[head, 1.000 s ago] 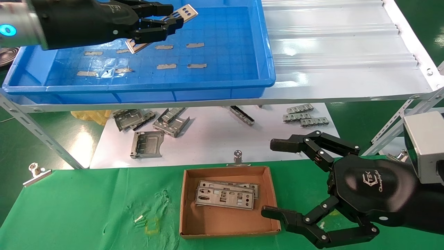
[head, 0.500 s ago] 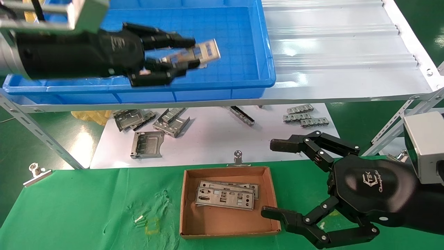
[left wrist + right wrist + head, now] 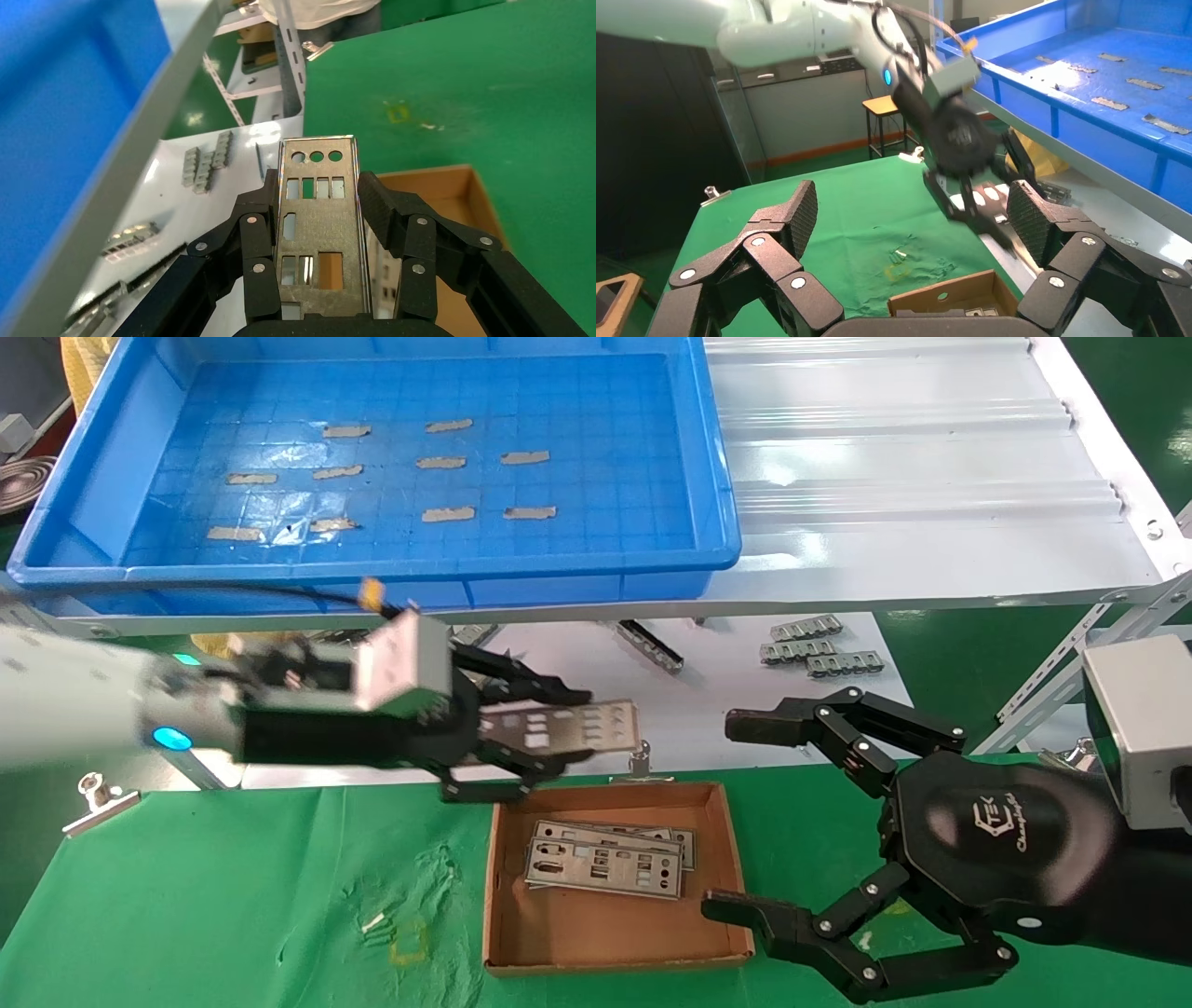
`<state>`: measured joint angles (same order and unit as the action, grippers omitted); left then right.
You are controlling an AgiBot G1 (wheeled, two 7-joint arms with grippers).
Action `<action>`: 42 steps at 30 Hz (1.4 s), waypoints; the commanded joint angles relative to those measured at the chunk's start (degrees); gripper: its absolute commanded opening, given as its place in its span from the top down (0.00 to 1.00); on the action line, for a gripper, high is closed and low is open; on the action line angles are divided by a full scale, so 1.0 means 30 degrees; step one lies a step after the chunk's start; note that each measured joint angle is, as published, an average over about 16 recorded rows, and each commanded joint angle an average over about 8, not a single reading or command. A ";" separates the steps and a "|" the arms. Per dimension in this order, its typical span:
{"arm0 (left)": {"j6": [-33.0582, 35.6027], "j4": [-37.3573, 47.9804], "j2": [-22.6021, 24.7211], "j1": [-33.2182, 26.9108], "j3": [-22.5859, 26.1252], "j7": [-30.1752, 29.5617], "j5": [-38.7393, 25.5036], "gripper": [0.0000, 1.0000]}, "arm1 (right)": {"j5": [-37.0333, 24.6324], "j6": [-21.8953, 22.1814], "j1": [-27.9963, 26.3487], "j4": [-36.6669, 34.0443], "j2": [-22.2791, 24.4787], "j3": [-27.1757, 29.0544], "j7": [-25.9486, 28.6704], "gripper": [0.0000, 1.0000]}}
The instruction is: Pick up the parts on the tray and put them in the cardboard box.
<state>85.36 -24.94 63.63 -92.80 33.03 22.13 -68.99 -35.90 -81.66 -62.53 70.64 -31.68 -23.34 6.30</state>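
L gripper (image 3: 521, 747) w/ part (image 3: 568, 727) has left tray (image 3: 717, 477), now well above far edge of cardboard box (image 3: 498, 896). Jaws clamped on plate's long edges, plate level. R gripper (image 3: 745, 822) jaws wide, holding nothing, beside box. Box: parts stack (image 3: 605, 864). Tray: only tape strips (image 3: 447, 514).

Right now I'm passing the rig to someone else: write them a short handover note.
Left end effector: shut on a plate, held well above the far edge of the cardboard box.
Right end effector: open, idle beside the box's right side.
Done: stacked plates lie in the box; the tray shows only tape strips.
Left: lower and release the held plate into the box.
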 commanded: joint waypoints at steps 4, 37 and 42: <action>-0.1347 -0.0260 0.0875 0.1756 -0.0029 0.1212 0.0108 1.00 | 0.0000 0.0000 0.0000 0.0000 0.0000 0.0000 0.0000 0.00; -0.4604 0.2230 0.3611 0.3271 0.1162 0.6117 -0.2079 0.00 | 0.0000 0.0000 0.0000 0.0000 0.0000 -0.0001 0.0000 0.00; -0.4222 0.2702 0.3674 0.3073 0.1105 0.5825 -0.1908 0.00 | 0.0000 0.0000 0.0000 0.0000 0.0000 -0.0001 0.0000 0.00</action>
<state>72.84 -16.82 74.46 -83.62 36.17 39.49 -74.46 -35.90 -81.66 -62.53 70.64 -31.68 -23.35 6.30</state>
